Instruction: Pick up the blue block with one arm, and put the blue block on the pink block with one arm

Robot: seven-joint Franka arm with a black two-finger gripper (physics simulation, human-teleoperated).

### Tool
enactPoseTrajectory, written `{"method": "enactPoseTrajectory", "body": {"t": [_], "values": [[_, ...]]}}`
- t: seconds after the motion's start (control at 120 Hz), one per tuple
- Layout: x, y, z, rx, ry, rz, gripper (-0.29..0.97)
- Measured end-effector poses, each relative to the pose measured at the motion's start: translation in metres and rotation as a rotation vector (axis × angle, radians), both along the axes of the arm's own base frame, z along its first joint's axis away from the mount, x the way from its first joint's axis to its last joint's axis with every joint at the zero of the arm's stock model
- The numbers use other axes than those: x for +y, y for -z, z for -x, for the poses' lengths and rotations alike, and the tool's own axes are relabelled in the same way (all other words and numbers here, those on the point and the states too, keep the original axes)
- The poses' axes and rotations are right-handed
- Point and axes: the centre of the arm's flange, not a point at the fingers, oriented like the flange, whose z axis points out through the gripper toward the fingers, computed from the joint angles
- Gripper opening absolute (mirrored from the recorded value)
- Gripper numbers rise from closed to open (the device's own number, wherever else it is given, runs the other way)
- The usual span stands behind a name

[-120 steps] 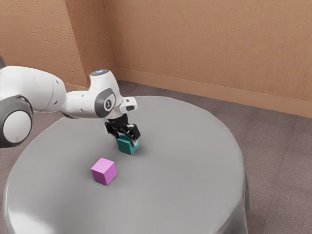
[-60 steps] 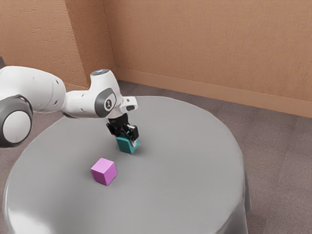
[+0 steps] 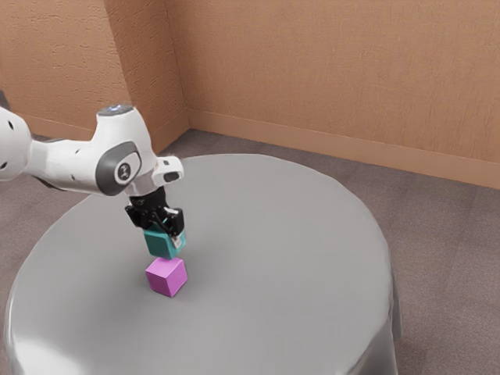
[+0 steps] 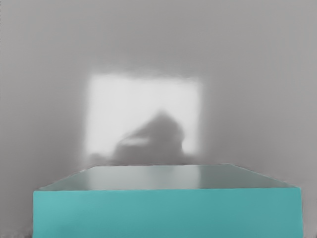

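A teal-blue block hangs just above the pink block, held in my black gripper, which is shut on it. The pink block sits on the round grey table, toward the exterior view's left. The blue block's lower edge is close to the pink block's top; I cannot tell whether they touch. In the wrist view the blue block looms large right under my hand, with the grey table surface and a bright patch behind it.
The table's curved rim drops off at the exterior view's right. Brown walls and a baseboard stand behind the table. My white arm reaches in from the exterior view's left.
My gripper lifted the blue block off the table and carried it toward the exterior view's left, stopping over the pink block. The pink block has not moved.
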Motion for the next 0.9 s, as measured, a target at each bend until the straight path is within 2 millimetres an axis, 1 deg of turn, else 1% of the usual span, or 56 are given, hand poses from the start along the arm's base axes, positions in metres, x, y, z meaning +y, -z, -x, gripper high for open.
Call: {"method": "enactPoseTrajectory", "body": {"t": [0.192, 0.358, 0.475, 0.9], "values": [[-0.004, 0.006, 0.017, 0.026, -0.045, 0.000, 0.33], [-0.012, 0.002, 0.027, 0.028, -0.068, 0.000, 0.33], [-0.014, 0.002, 0.032, 0.032, -0.076, -0.009, 0.33], [-0.010, 0.004, 0.033, 0.030, -0.032, -0.050, 0.34]]}}
